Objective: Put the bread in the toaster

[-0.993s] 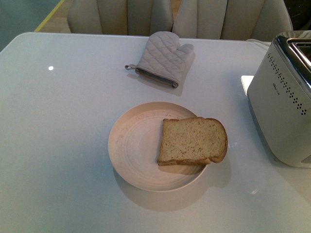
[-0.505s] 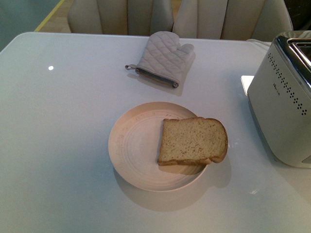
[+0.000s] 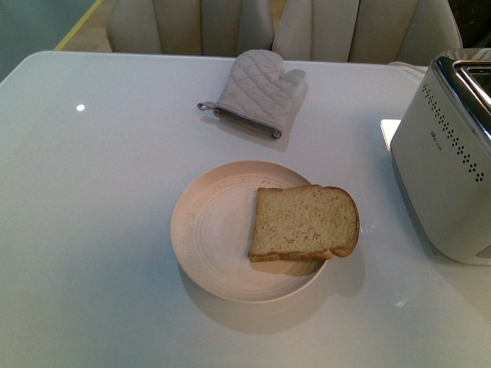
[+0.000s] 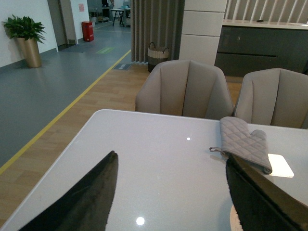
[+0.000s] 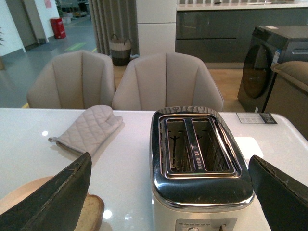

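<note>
The bread (image 3: 304,223) lies flat on the right half of a pale pink plate (image 3: 207,230) in the front view, rounded top toward the toaster (image 3: 449,172), which stands at the table's right edge. Neither arm shows in the front view. In the right wrist view my right gripper (image 5: 171,202) is open and empty, its jaws wide either side of the toaster (image 5: 197,159), whose two slots are empty; the bread's corner (image 5: 91,212) shows low beside one finger. In the left wrist view my left gripper (image 4: 168,192) is open and empty above the bare tabletop.
A quilted beige oven mitt (image 3: 257,92) lies on the table behind the plate; it also shows in the left wrist view (image 4: 243,142) and the right wrist view (image 5: 89,129). Padded chairs (image 3: 192,27) stand along the far edge of the white table (image 3: 92,230).
</note>
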